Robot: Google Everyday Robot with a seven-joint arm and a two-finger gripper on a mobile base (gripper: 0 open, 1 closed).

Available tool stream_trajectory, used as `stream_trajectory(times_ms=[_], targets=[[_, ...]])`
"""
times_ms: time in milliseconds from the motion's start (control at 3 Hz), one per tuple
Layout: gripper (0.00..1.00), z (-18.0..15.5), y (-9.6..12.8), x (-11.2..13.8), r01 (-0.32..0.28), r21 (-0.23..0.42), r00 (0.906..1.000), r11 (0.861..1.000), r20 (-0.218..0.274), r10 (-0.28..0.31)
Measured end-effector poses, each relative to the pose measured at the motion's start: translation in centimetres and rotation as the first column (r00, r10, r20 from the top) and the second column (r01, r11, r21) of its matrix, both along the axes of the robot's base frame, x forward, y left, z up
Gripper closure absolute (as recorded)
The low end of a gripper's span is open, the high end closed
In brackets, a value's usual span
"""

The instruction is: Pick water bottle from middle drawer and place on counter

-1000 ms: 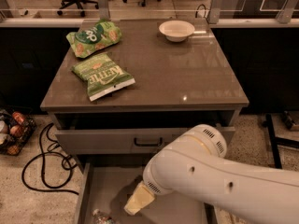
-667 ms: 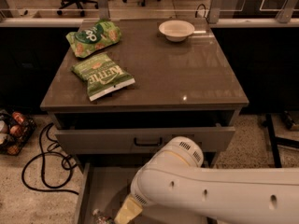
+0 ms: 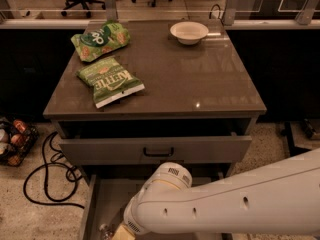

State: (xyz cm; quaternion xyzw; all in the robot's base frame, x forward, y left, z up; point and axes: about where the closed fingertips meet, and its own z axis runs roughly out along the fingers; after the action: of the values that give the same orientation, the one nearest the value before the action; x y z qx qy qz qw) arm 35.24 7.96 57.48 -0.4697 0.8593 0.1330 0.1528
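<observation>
Up beyond the gripper [image 3: 122, 233] you have 1 counter [image 3: 200, 79], the largest thing in view. 1 white arm [image 3: 235, 206] runs from the lower right down to the gripper, which sits at the bottom edge of the camera view, inside the 1 open middle drawer [image 3: 107, 201]. Just above it, 1 drawer front [image 3: 100, 150] with a black loop handle stands slightly pulled out. Far above the gripper, 2 green chip bags [image 3: 110, 81] [image 3: 100, 39] lie on the counter, and 1 white bowl [image 3: 189, 32] sits up and to the right. 1 water bottle [image 3: 104, 230] shows just left of the gripper, in the drawer. You cannot tell whether the gripper grasps anything.
</observation>
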Motion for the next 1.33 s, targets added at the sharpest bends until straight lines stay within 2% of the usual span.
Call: stream_trajectory(times_ms=[333, 667, 1333], targets=[[0.0, 0.0, 0.0, 0.0, 0.001, 0.0, 1.0, 1.0, 0.001, -0.001], [0.0, -2.7, -0.8, 0.6, 0.068, 0.015, 0.9966, 0.998, -0.047, -0.067], [0.0, -6.7, -2.1, 0.5, 0.16, -0.024, 0.9799, 0.987, -0.116, -0.162]])
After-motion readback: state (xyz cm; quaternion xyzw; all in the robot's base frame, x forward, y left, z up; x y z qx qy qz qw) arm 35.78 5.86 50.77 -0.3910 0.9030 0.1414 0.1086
